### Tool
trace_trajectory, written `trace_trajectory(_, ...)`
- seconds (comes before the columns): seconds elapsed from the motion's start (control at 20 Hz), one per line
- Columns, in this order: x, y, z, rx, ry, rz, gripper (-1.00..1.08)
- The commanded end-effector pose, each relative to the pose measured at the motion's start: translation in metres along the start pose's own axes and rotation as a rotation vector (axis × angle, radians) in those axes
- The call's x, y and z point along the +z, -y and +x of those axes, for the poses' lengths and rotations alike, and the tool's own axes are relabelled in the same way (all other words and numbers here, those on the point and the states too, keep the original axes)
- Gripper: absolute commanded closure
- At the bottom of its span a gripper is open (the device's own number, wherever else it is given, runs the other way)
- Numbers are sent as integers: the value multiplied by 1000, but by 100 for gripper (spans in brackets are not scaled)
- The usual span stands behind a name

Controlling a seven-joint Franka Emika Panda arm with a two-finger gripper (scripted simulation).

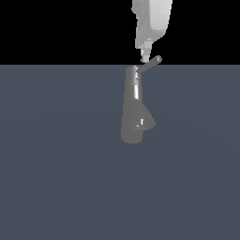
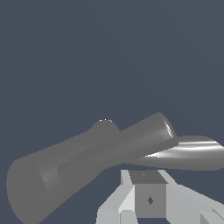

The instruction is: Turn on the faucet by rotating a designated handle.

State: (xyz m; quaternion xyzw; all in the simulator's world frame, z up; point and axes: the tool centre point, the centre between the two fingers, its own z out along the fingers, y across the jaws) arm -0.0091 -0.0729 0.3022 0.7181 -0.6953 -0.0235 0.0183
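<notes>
The grey faucet [image 1: 135,110] stands upright on the floor in the middle of the exterior view, with a stubby spout [image 1: 148,123] low on its right side. The handle [image 1: 150,63], a thin grey rod, sticks out from the cap towards the exterior view's right and slightly up. My gripper [image 1: 146,57] comes down from above, its fingertips close together right over the rod near the cap. I cannot tell if they touch it. In the wrist view the faucet [image 2: 87,162] runs diagonally, the grey handle [image 2: 192,153] crosses in front of it, and my gripper [image 2: 141,176] sits just behind the rod.
A plain blue-grey floor [image 1: 56,178] spreads all around the faucet. The background above its far edge is black. The white arm [image 1: 152,18] hangs straight above the faucet's top.
</notes>
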Motion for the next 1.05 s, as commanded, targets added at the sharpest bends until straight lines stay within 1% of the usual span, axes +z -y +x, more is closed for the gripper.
trace_trajectory(0.0,6,7,15,12,-1,0,108)
trace_trajectory(0.85,22,41,77,38,-4,-2,108)
trace_trajectory(1.0,24,45,84,41,-4,-2,108)
